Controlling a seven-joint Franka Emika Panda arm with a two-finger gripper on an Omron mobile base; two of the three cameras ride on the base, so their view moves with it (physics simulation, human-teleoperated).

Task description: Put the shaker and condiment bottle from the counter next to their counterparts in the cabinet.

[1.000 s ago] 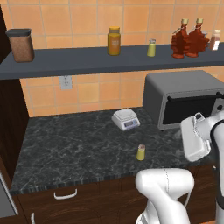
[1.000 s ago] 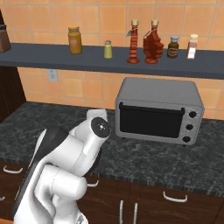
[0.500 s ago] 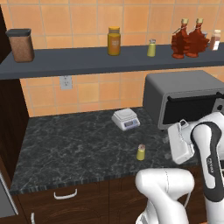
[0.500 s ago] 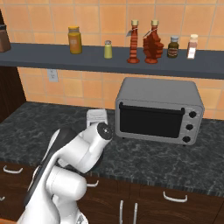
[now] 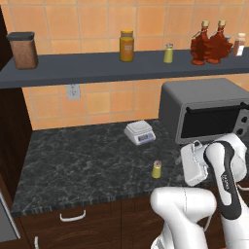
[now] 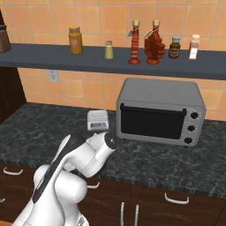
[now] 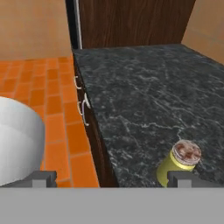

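End effector (image 7: pixel 111 178): fingers spread wide, empty | shaker (image 7: pixel 178 162) just beside right fingertip, on counter (image 7: pixel 144 100)

Colours and patterns around the claw

Just ahead of the claw (image 7: pixel 112 178), the shaker (image 7: pixel 178 162) is yellow-green with a dull, brown-speckled metal cap, standing on a black counter (image 7: pixel 144 92) veined in pale grey. Beside the claw the floor (image 7: pixel 52 109) is bright orange tile with darker grout lines. High above it, the cabinet (image 5: pixel 97 69) is a dark grey slab against an orange tiled wall (image 5: pixel 97 19), carrying two dark red condiment bottles (image 5: pixel 210 44) with tan caps, a matching yellow-green shaker (image 5: pixel 168 53) and an amber jar (image 5: pixel 127 45) with a yellow lid. The toaster oven (image 6: pixel 159 110) is grey with a black door.
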